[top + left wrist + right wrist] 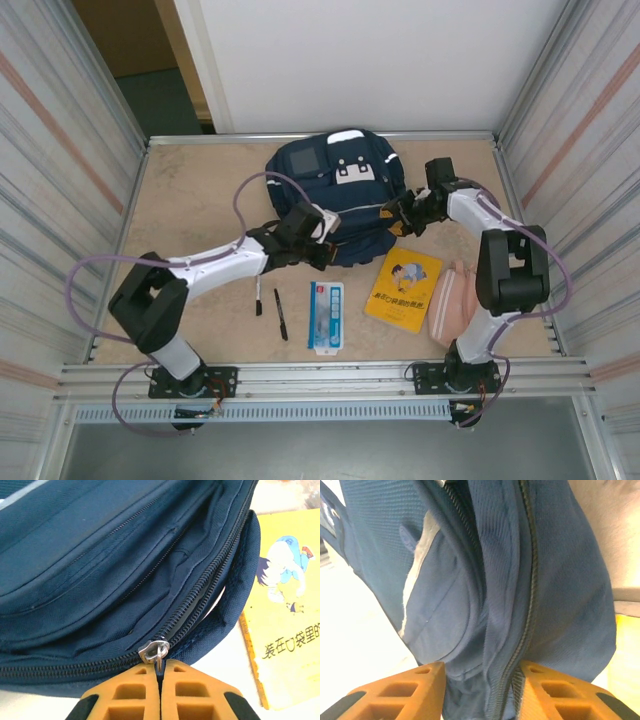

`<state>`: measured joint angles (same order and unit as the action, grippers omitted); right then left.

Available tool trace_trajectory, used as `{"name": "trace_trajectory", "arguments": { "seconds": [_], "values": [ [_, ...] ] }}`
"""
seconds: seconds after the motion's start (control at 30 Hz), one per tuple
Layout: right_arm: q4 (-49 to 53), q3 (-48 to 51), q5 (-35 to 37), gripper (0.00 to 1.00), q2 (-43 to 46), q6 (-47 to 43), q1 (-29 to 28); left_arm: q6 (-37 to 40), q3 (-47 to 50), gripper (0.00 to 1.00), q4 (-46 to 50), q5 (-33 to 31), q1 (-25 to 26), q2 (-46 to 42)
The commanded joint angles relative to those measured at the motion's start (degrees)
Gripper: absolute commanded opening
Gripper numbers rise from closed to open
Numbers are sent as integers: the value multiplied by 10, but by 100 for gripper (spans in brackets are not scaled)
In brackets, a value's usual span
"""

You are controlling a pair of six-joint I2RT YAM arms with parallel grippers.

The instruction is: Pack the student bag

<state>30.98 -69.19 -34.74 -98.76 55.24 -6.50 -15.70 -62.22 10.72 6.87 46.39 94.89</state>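
The student bag [335, 190], a navy backpack with white patches, lies at the back middle of the table. My left gripper [318, 238] is at its near edge. In the left wrist view the left gripper [160, 666] is shut on the silver pull tab hanging from the silver zip slider [151, 650], and the zip is parted to the right of the slider. At the bag's right side sits my right gripper [405, 215]. Seen from its wrist, the right gripper [482, 669] is open, its orange fingers [427, 680] standing either side of a fold of the bag's fabric [485, 630] and its zip.
On the table in front of the bag lie a black pen, a white pen with a black cap, a blue-and-white flat pack [326, 315], a yellow picture book [404, 288] and a pink pouch [452, 303]. Metal walls close in the table on left and right.
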Motion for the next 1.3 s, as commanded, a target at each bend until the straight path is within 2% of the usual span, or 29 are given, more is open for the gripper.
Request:
{"name": "trace_trajectory", "arguments": {
  "seconds": [0.0, 0.17, 0.27, 0.37, 0.5, 0.73, 0.83, 0.97, 1.03, 1.17, 1.27],
  "values": [
    [53, 24, 48, 44, 86, 29, -4, -16, -64, 0, -34, 23, 26, 41],
    [64, 77, 67, 48, 160, 91, -34, -19, -124, 0, -57, -16, 65, 80],
    [70, 100, 98, 50, 181, 147, -54, -28, -138, 0, -78, -26, 78, 92],
    [77, 108, 116, 51, 189, 163, -62, -31, -145, 0, -92, -38, 91, 100],
    [93, 112, 152, 51, 190, 167, -65, -33, -135, 0, -119, -25, 96, 96],
    [43, 109, 117, 47, 139, 186, -85, -44, -115, 0, -137, 33, 94, 98],
    [33, 104, 123, 41, 121, 186, -94, -44, -106, 0, -127, 35, 94, 97],
    [30, 101, 138, 11, 122, 170, -86, -44, -68, 0, -105, -4, 77, 62],
    [31, 93, 140, 4, 120, 150, -77, -47, -39, 0, -95, -7, 58, 40],
    [31, 53, 93, 1, 96, 64, -55, -45, 22, 0, -55, -34, 17, -3],
    [42, 20, 88, 0, 77, 7, -52, -46, 57, 0, -27, -40, -5, -32]
  ]
}}
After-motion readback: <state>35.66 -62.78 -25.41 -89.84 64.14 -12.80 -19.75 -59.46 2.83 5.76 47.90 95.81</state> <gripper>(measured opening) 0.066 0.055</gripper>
